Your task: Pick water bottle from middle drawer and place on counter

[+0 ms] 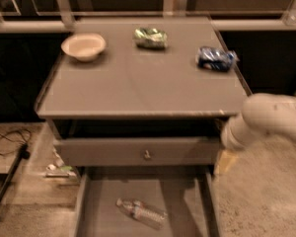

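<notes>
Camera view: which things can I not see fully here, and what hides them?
- Gripper, beside the right end of the drawer front: mostly hidden behind the wrist of the arm.
- That arm: cut off by the right edge.
- Middle drawer: near end cut off by the camera view's bottom edge.
- Water bottle, lying in that drawer: label too small to read.
</notes>
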### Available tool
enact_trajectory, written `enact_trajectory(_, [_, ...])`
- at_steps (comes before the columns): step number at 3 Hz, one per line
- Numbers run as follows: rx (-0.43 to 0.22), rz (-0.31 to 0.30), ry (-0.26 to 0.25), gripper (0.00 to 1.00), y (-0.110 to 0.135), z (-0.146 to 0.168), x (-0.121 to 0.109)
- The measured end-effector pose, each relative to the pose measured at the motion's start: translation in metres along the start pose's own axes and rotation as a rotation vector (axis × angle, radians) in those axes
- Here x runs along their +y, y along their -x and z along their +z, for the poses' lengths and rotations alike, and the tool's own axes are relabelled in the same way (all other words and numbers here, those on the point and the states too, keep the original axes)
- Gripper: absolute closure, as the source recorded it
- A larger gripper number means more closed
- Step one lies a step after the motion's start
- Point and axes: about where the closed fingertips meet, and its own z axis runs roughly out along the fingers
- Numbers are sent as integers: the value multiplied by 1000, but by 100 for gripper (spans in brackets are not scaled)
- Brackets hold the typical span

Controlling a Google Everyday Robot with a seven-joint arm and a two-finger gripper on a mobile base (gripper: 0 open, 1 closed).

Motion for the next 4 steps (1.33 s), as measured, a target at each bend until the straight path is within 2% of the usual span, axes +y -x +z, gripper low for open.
enact_trajectory(2, [1, -8, -10, 0, -1, 4, 9])
enact_trajectory(3, [-7, -5, 3, 0, -15, -6, 25])
enact_trajectory(4, [-7, -5, 3, 0, -11, -5, 26])
